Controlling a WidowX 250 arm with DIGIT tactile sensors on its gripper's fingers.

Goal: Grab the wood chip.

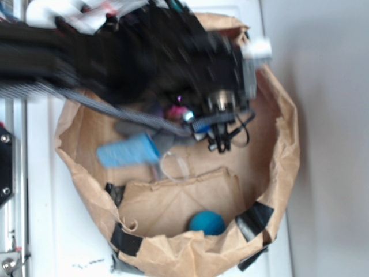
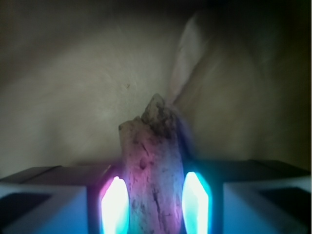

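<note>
In the wrist view the wood chip [image 2: 152, 170] stands lengthwise between my two glowing pads [image 2: 115, 207], rough and brownish with a jagged far tip. Both pads press against its sides, so my gripper [image 2: 155, 207] is shut on it. Pale crumpled paper fills the view behind the chip. In the exterior view the black arm is blurred and reaches from the upper left into the paper bag, with my gripper [image 1: 222, 138] low over the bag's back half. There the arm hides the wood chip.
A brown paper bag [image 1: 286, 156] with rolled-down walls and black tape patches [image 1: 253, 218] surrounds everything. Inside it lie a blue sponge [image 1: 128, 151] at the left, a blue ball [image 1: 207, 223] at the front, and a folded paper sheet [image 1: 173, 202].
</note>
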